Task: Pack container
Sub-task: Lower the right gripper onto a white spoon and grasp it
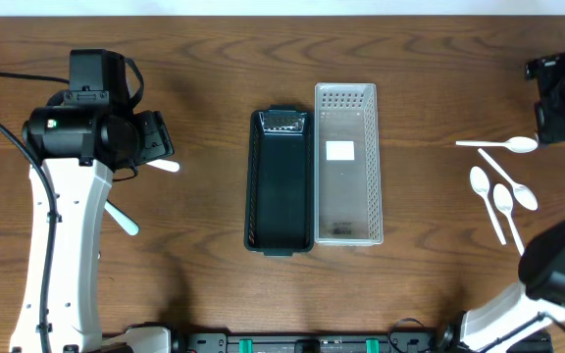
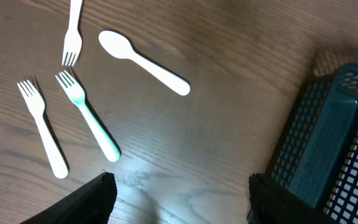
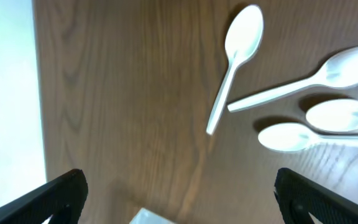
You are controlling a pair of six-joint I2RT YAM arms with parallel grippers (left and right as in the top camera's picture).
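hovering at the pick step, i judge; left fingers (image 2: pixel 89 200) and right fingers (image 3: pixel 58 194) both spread, empty. next my right fingers drop onto a white spoon and pinch it.

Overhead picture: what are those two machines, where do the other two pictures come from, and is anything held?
They are two robot arms. One camera looks down from above; the others sit on the wrists, so the dark shapes at the bottom are each arm's own fingers. On the table lie a dark green basket and a clear basket side by side, three forks and a spoon on the left, four spoons on the right. The left end effector and right end effector are open, holding nothing.
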